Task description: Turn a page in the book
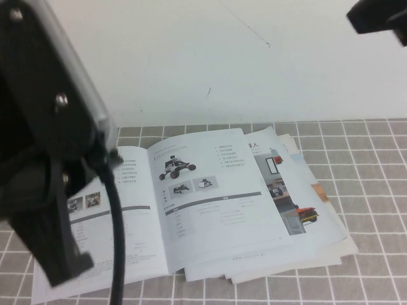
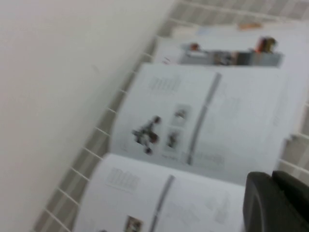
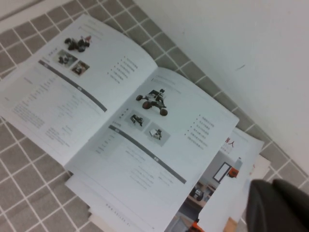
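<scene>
Two grippers up, off book. My left gripper [image 2: 275,203] nearest, at 8 o'clock, fingers' state unclear. Book [image 1: 191,210] open flat at centre, page [image 1: 216,197] lying right of spine. My right gripper [image 3: 280,208] closed, empty, at 2 o'clock.

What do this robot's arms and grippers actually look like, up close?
The left arm is a bulky matte-black casing with a pale grey edge, silver screw heads and a thick black cable hanging from it. The left gripper and the right gripper show dark, rounded fingertips. The right arm is black too.
</scene>
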